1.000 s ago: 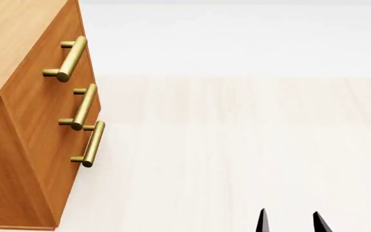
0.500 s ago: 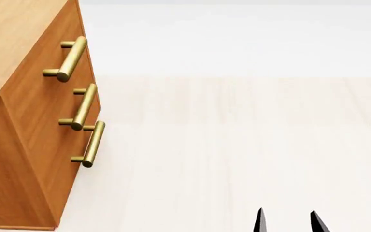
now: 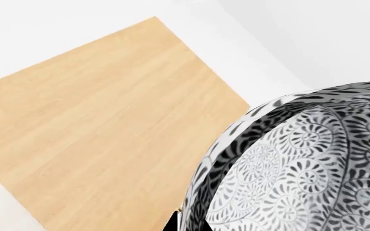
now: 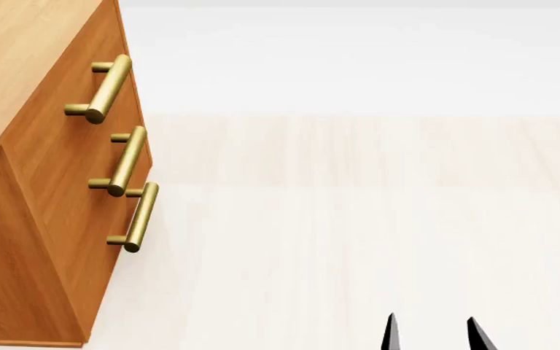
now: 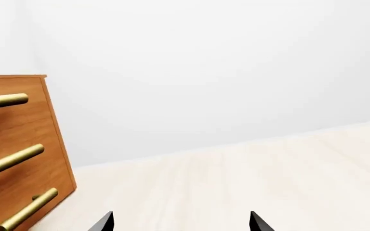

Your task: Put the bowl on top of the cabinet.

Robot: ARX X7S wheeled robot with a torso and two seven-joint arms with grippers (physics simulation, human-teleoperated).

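Grey-black floral pattern fills much of the left wrist view: the bowl (image 3: 300, 168) hangs above the pale wooden top of the cabinet (image 3: 101, 130), carried by the left gripper (image 3: 186, 222), of which only a dark sliver of one finger shows against the bowl's rim. That finger lies against the rim, so the fingers look clamped on it, though the opposing finger is hidden and the grip can only be judged, not seen.

By my reading, the step in hand is the carry over the cabinet top, with the set-down not yet done. The next move calls for lowering the bowl until its base meets the wood, well inside the cabinet's edges, then parting the fingers and lifting clear.

From the head view the cabinet (image 4: 37, 182) shows its top corner and its three brass handles (image 4: 125, 160), but neither the bowl nor the left arm appears there. How high the bowl hangs above the cabinet top cannot be told. The right gripper (image 4: 431, 335) shows only as two dark fingertips, spread apart and empty, over the light floor (image 4: 358, 219) off to the handle side of the cabinet.
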